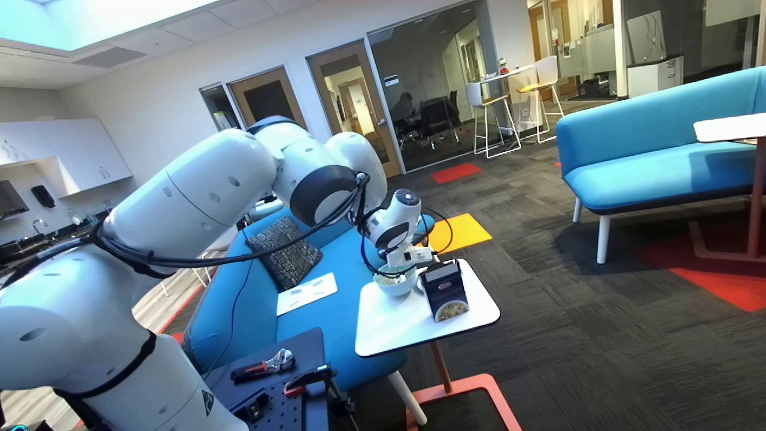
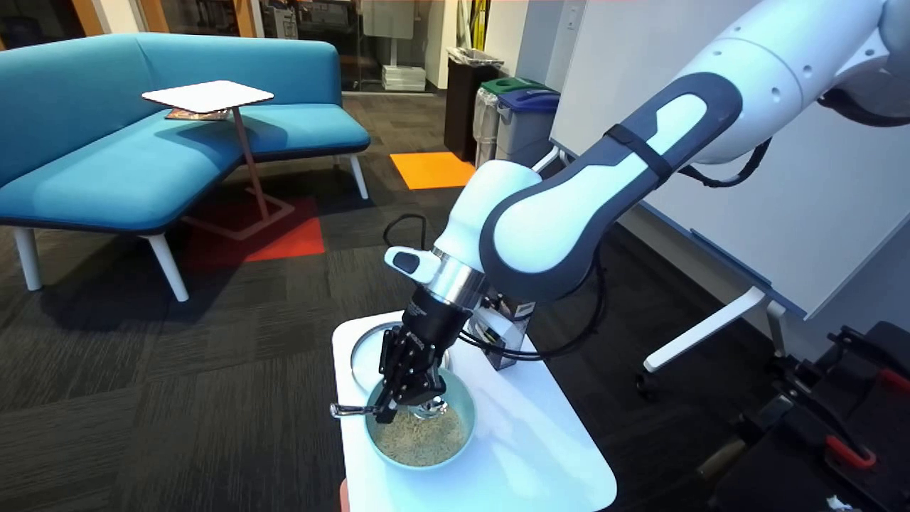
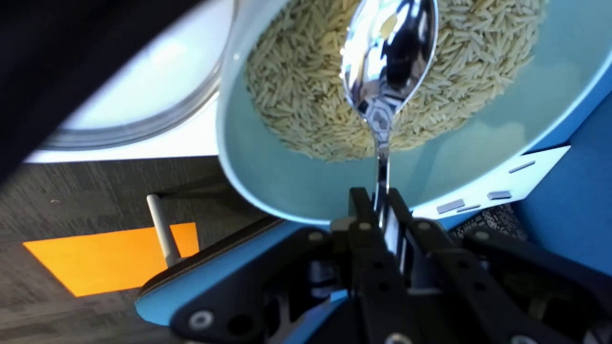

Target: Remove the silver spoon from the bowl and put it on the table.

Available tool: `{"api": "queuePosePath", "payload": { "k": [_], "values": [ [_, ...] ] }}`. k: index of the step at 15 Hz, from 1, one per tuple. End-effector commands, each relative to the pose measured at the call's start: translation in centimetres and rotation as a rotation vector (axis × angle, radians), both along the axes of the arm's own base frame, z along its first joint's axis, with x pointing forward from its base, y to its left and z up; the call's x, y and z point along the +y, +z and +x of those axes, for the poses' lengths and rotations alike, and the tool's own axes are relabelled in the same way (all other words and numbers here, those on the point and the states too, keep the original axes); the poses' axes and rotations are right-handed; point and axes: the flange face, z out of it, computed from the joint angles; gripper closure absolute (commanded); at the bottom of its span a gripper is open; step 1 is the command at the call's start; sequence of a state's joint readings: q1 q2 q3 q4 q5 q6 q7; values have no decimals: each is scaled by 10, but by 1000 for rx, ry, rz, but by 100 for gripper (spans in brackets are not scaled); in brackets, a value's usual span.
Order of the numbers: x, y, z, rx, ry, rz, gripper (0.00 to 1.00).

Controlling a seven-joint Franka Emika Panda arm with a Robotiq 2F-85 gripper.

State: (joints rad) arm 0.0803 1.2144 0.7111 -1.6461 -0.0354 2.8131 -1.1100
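Observation:
The silver spoon (image 3: 389,57) is held by its handle between the fingertips of my gripper (image 3: 375,203) in the wrist view. Its scoop end lies over the rice-like grains (image 3: 301,91) in the pale blue bowl (image 3: 287,188) and looks clear of them. A grain sticks to the scoop. In an exterior view the spoon's handle (image 2: 350,410) sticks out past the bowl's rim, and my gripper (image 2: 387,411) is just above the bowl (image 2: 463,398). In an exterior view the bowl (image 1: 395,288) stands on the white table (image 1: 383,329), and the spoon is hidden there.
A round lid or plate (image 2: 366,359) lies beside the bowl; it also shows in the wrist view (image 3: 162,71). A dark food box (image 1: 444,290) stands upright on the table near the gripper. A blue couch (image 1: 335,257) adjoins the table.

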Motion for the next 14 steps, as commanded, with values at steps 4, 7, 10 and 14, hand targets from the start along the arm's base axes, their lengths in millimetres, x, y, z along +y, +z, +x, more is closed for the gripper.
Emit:
{"api": "queuePosePath", "payload": {
  "k": [4,7,10,14],
  "values": [
    [-35,35,4,-34,5,128,97],
    [-47,48,-1,-51,24,180,97],
    [-50,57,-8,-51,81,229,97],
    [-49,68,-16,-57,180,317,97]
  ]
}}
